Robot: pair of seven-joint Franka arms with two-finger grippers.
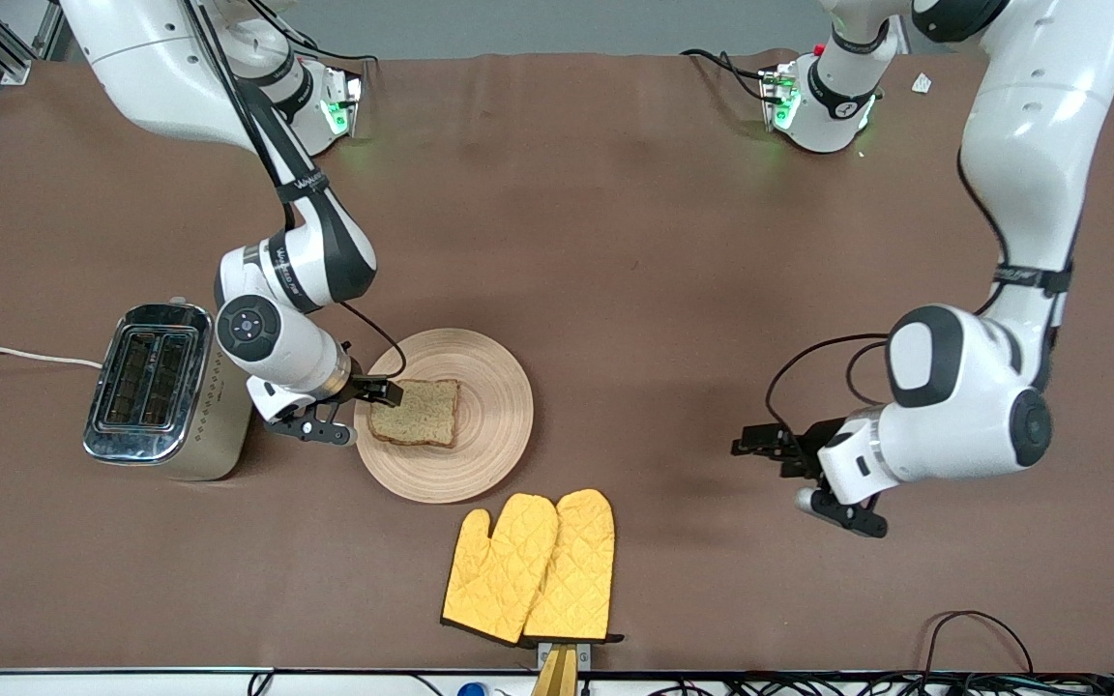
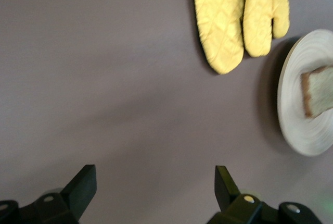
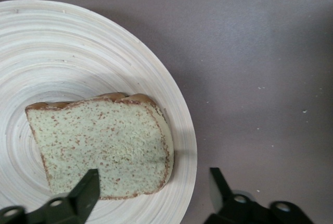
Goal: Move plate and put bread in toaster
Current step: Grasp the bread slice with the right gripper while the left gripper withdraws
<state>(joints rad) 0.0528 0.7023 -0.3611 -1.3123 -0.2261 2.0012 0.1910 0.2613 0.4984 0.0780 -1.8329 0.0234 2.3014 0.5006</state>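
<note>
I see my right gripper (image 1: 385, 391) spread wide over the bread (image 1: 417, 413) on the plate (image 1: 480, 425); left gripper (image 1: 760, 446) moves, released, toward the worktop's left-arm end.

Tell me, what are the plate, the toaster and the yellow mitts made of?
Plate: looks like pale wood, matte, with ring grooves. Toaster: shiny metal top that mirrors light; beige sides, maybe painted metal or plastic. Mitts: quilted yellow fabric, stitched in diamonds.

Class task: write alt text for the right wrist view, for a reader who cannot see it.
A slice of bread lies flat on a round wooden plate on a brown table. The right hand is open, one finger over the bread's edge, the other over the table.
</note>
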